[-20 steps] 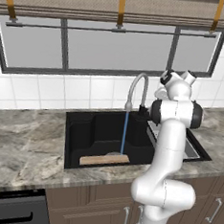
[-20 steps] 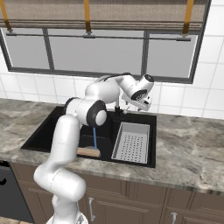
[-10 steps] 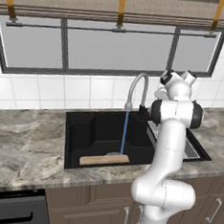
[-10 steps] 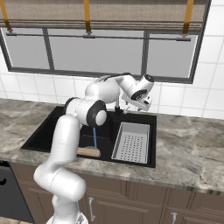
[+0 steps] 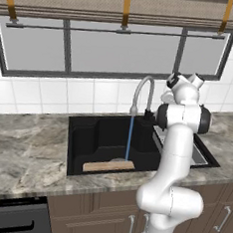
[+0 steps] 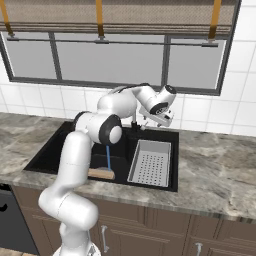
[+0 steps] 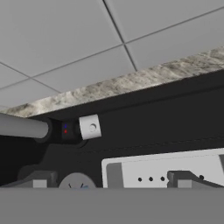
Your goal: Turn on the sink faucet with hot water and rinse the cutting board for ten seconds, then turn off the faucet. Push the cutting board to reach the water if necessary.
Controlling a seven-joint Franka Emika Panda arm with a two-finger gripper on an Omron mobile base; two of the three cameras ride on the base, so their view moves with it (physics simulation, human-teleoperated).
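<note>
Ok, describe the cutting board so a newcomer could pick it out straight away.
Below the window is the black sink. On its floor, toward the front, lies the cutting board, a thin flat tan slab with the blue water landing just behind it, unlike the grey perforated tray on the right.

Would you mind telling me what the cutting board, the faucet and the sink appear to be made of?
The cutting board looks like light tan unfinished wood, judging by its colour and flat slab shape. The faucet seems brushed metal: silver-grey with a soft sheen. The sink is matte black with no glare, perhaps composite or coated metal; the look leaves that open.
</note>
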